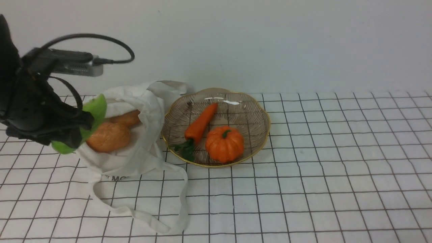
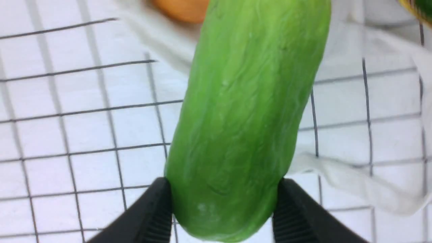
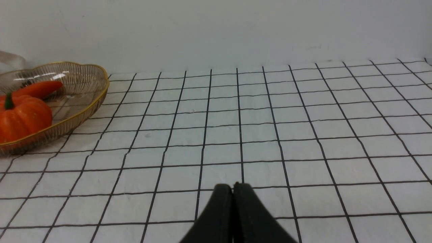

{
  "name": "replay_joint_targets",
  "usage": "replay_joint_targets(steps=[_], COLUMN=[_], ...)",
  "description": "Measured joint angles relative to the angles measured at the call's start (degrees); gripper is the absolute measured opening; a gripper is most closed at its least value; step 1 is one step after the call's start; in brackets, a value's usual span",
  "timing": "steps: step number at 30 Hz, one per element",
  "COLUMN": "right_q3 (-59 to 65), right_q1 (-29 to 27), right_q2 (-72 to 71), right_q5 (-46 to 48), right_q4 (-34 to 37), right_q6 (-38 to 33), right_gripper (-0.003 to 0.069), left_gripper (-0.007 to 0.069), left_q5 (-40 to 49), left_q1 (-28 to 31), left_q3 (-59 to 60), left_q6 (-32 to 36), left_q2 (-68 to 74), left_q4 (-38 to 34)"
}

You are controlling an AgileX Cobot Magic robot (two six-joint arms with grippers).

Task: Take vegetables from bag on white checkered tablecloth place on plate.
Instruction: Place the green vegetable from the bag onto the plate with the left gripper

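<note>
The green gourd (image 2: pixel 243 118) fills my left wrist view: a glossy, light-green oblong with rounded ends and fine wrinkles running along its length. My left gripper (image 2: pixel 222 206) is clamped on it near one end, one black finger pressed to each side. From the front, I hold it tilted at the far left of the table, beside the left side of the bag's mouth. Its upper end leans toward the opening and its lower end points to the near left; I cannot tell whether it touches the fabric. The bag (image 1: pixel 135 101) is an off-white cloth tote, slumped open toward the far left corner. The black letters "MO" (image 1: pixel 118 178) show on its near side, and one long strap (image 1: pixel 184 199) loops out toward the near edge. Two tan-orange potatoes (image 1: pixel 108 136) lie inside, touching each other. Just to the right of the bag, close to the far edge, sits the plate (image 1: pixel 243 111), clear brownish glass with fine radiating lines and a scalloped gold rim. An orange carrot (image 1: pixel 200 123) with dark green leaves lies on it, with a small orange pumpkin (image 1: pixel 224 144) just beside it. The white tablecloth (image 1: pixel 320 168) with its thin black grid covers the whole table. My right gripper (image 3: pixel 232 187) has its fingers pressed together, high over the cloth, well apart from the plate.
</note>
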Motion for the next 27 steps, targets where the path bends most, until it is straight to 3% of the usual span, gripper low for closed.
replay_joint_targets(steps=[4, 9, 15, 21, 27], right_q3=[0.0, 0.0, 0.0, 0.0, 0.0], right_q1=[0.0, 0.0, 0.0, 0.0, 0.0], right_q2=[0.0, 0.0, 0.0, 0.0, 0.0], right_q5=[0.0, 0.0, 0.0, 0.0, 0.0], right_q4=[0.0, 0.0, 0.0, 0.0, 0.0], right_q6=[0.0, 0.0, 0.0, 0.0, 0.0], right_gripper=[-0.0015, -0.0015, -0.0015, -0.0015, -0.0015], left_gripper=[0.0346, 0.0346, 0.0346, 0.0351, 0.051], left_q5=[-4.5, -11.1, -23.5, -26.3, -26.7], left_q1=[-1.0, -7.8, -15.1, -18.6, -19.3], left_q3=[0.0, 0.0, -0.6, -7.4, -13.3], left_q6=[-2.2, 2.6, 3.9, 3.9, 4.0], left_q2=[-2.1, 2.7, 13.8, 24.0, 29.8], left_q4=[-5.7, -14.4, -16.6, -17.4, -17.5])
